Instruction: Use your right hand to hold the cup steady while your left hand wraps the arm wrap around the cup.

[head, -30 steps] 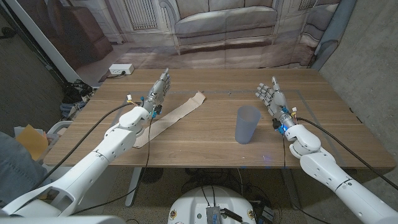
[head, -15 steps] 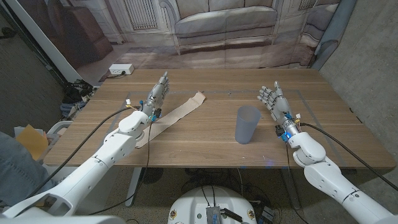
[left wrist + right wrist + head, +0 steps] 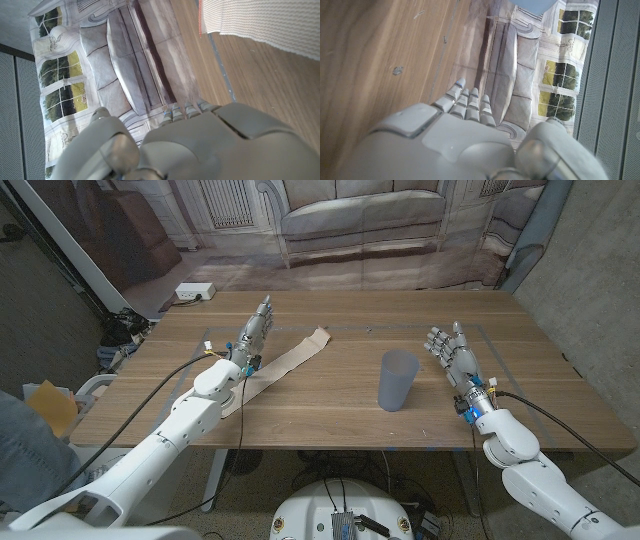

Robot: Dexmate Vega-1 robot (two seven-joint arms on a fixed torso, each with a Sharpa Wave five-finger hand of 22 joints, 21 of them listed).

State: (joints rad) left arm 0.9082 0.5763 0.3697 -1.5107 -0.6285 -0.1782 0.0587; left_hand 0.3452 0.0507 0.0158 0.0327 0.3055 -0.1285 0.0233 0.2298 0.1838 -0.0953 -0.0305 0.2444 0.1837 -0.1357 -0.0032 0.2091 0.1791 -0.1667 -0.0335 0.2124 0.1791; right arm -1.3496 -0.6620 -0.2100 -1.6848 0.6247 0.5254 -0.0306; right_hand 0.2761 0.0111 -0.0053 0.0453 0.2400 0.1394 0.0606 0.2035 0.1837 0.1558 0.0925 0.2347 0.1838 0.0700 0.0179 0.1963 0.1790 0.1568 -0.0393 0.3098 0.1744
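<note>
The left hand [image 3: 255, 332] holds nothing, fingers straight and together, just beside the arm wrap [image 3: 282, 365], a strip running diagonally from near edge toward table centre. The upright cup [image 3: 398, 380] stands apart, nearer the right hand [image 3: 453, 353], whose spread fingers are empty.

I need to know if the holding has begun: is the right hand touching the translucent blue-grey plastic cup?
Apart. The head view shows bare wooden table between the right hand and the translucent blue-grey plastic cup.
</note>
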